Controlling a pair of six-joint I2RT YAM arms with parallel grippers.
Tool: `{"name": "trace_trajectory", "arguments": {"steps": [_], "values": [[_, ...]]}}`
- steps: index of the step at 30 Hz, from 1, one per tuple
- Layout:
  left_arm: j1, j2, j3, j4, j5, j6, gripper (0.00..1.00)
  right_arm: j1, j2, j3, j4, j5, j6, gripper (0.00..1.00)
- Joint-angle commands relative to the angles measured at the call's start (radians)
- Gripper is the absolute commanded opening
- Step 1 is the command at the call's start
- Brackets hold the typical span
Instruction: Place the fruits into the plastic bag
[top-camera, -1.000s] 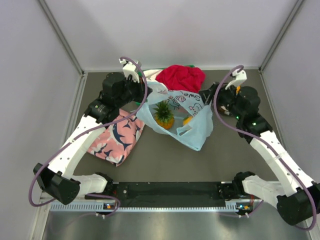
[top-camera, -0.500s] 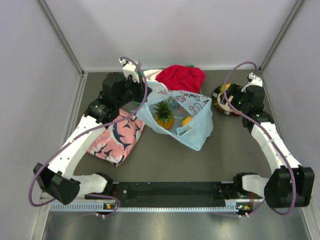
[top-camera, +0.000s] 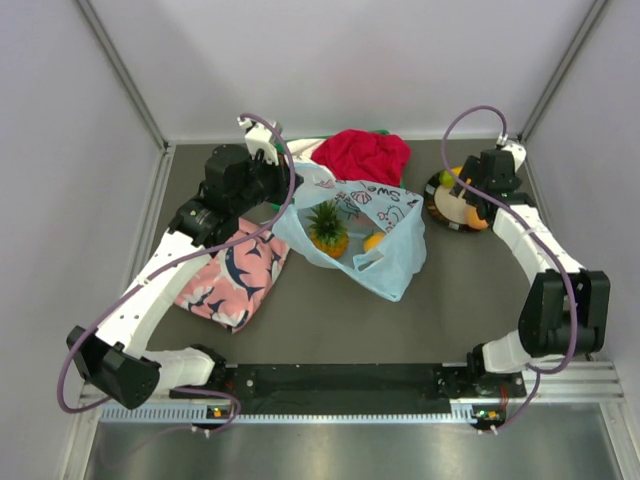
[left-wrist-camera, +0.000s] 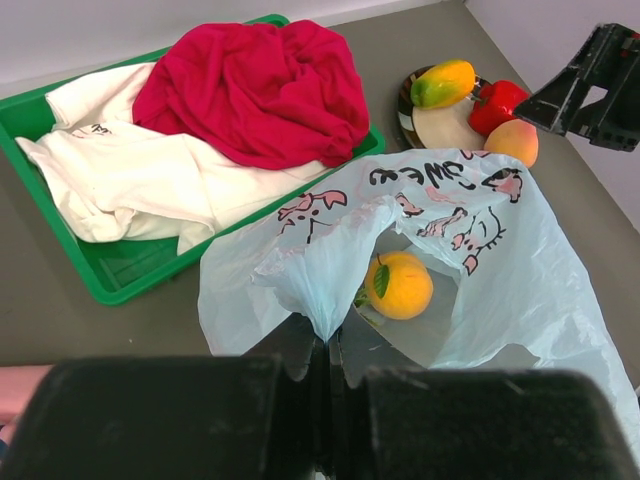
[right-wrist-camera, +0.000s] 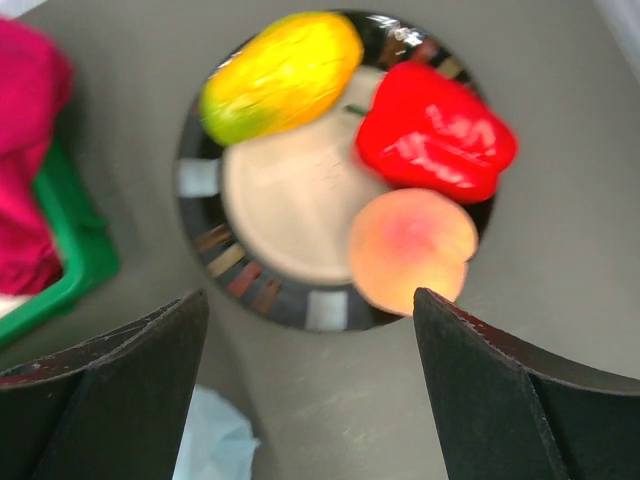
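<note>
A pink cloth (top-camera: 232, 272) with sharks is lying on the dark surface (top-camera: 330, 320), on the left and closest to the arms. Just beside it, in the middle, the blue bag (top-camera: 392, 262) is lying with its mouth gaping open. The pineapple (top-camera: 327, 230) is sitting inside the bag. A round orange fruit (left-wrist-camera: 398, 285) with a green leaf is sitting in there too. It may be an orange, but the view is not clear enough to be sure. The left pincer (left-wrist-camera: 325, 352) is squeezing together on the bag's rim and holding a pinch of the thin plastic up.

To the right of the bag, a plate (right-wrist-camera: 200, 180) is sitting on the surface. The mango (right-wrist-camera: 283, 75), the red pepper (right-wrist-camera: 435, 130) and the peach (right-wrist-camera: 412, 250) are resting on it, outside the bag. The pepper and the peach are touching. The right pincer (right-wrist-camera: 305, 300) is hanging over the plate with its fingers standing wide apart, gripping nothing.

At the far back, a green tray (left-wrist-camera: 120, 280) is holding a red cloth (left-wrist-camera: 255, 90) and a white cloth (left-wrist-camera: 130, 180).
</note>
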Motion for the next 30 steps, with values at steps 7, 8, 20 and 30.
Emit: {"name": "trace_trajectory", "arguments": {"steps": [7, 8, 20, 30], "values": [[0.002, -0.015, -0.001, 0.047, 0.0, 0.015, 0.0, -0.061, 0.135, 0.119, -0.043, 0.138, -0.015, 0.84], [0.0, -0.014, -0.001, 0.047, 0.0, 0.013, 0.0, -0.067, 0.146, 0.126, -0.046, 0.13, -0.017, 0.84], [0.002, -0.015, 0.001, 0.046, -0.003, 0.017, 0.0, -0.095, 0.255, 0.162, -0.029, 0.053, 0.028, 0.86], [0.002, -0.015, 0.001, 0.044, -0.002, 0.017, 0.0, -0.093, 0.307, 0.155, -0.032, 0.093, 0.045, 0.86]]}}
